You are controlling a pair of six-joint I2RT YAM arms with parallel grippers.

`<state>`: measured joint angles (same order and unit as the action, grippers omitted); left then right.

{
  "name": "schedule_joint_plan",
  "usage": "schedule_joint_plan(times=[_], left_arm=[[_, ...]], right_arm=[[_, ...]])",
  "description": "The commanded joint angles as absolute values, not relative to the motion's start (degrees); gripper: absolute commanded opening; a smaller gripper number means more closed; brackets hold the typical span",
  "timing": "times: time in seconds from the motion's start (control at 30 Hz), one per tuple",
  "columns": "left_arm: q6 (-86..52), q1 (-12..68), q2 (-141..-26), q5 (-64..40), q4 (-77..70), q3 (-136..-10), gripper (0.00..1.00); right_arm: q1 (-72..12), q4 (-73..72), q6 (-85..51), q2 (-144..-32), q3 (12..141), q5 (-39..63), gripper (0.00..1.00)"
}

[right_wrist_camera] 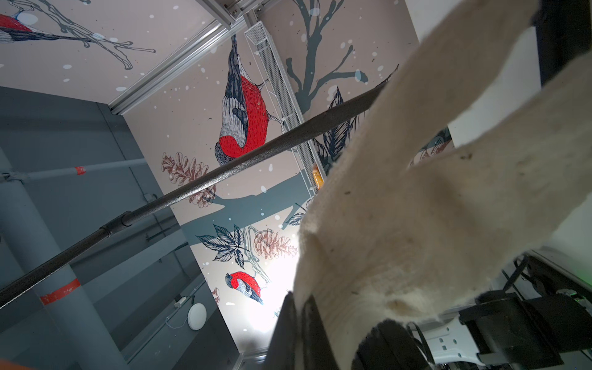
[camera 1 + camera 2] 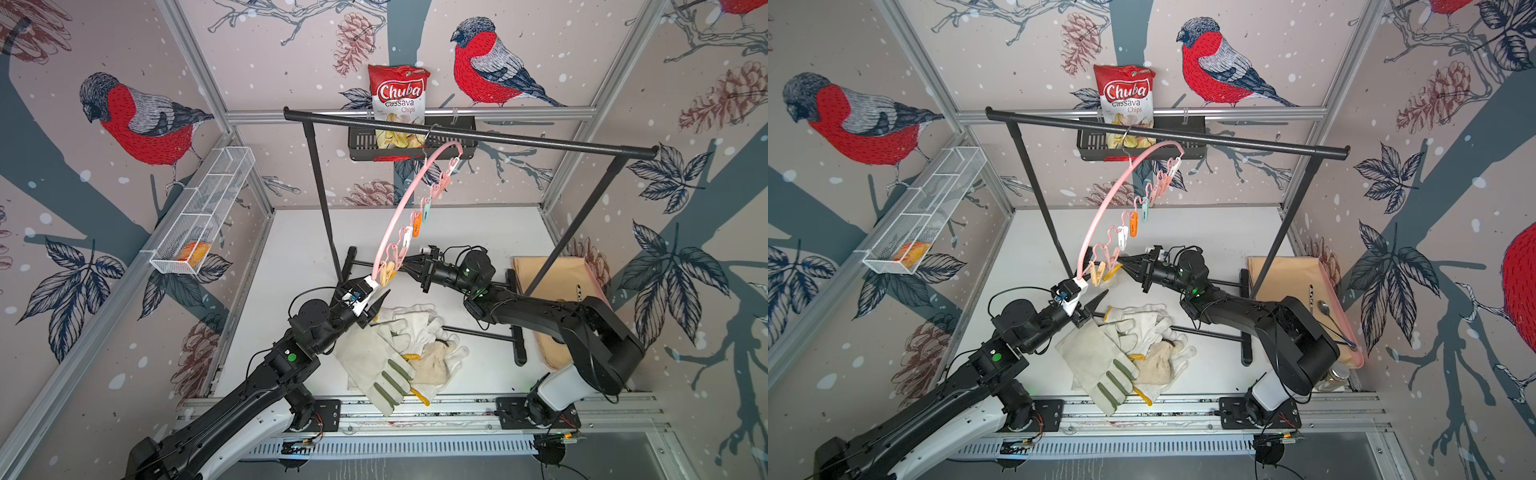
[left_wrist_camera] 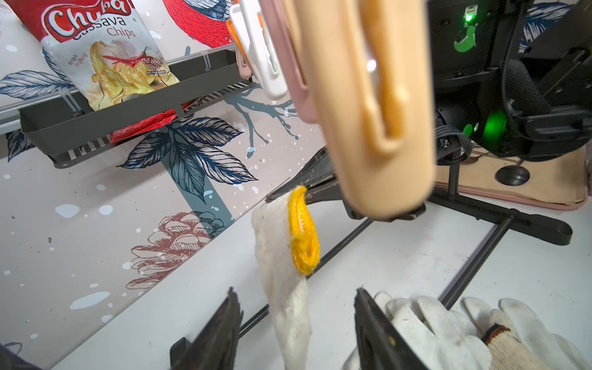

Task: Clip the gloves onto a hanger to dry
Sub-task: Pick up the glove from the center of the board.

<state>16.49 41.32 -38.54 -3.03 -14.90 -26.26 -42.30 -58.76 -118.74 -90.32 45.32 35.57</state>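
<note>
Beneath the lowest end of the pink hanger (image 2: 395, 214), which hangs by its hook from the black rack (image 2: 519, 141), the step in hand looks like feeding one knitted glove (image 3: 282, 256) into a peg. The right pincer (image 2: 403, 262) is closed tight on that glove's yellow cuff (image 3: 302, 237) and holds it up just beside the peach peg (image 3: 378, 112), with the cloth dangling below. The left pincer (image 3: 294, 291) sits under the peg with its jaws about half apart. In the left wrist view the hanging glove shows between them, but the pincer grips nothing that I can see. The next move probably calls for the left pincer to close on the hanging glove before the right lets go of the cuff. Clipping it needs fine alignment, since the hanger hangs loose. The other gloves (image 2: 395, 349) lie heaped on the tabletop (image 2: 299, 249), none clipped yet.
</note>
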Motion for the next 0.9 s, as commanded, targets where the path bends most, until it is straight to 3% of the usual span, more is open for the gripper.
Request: schedule_joint_plan(times=[0.0, 0.47, 0.87], left_arm=[[14.70, 41.57, -39.46, -2.66, -19.72, -26.77, 0.52], [12.57, 41.67, -42.18, -1.19, -22.19, -27.24, 0.25], [12.68, 41.66, -43.16, -0.57, -23.59, -26.89, 0.19]], right_arm=[[-42.84, -64.03, -120.85, -90.84, 45.70, 34.89, 0.00], [-43.68, -65.54, -121.46, -91.97, 45.57, 34.46, 0.00], [-44.65, -67.13, -122.23, -93.08, 45.76, 34.12, 0.00]])
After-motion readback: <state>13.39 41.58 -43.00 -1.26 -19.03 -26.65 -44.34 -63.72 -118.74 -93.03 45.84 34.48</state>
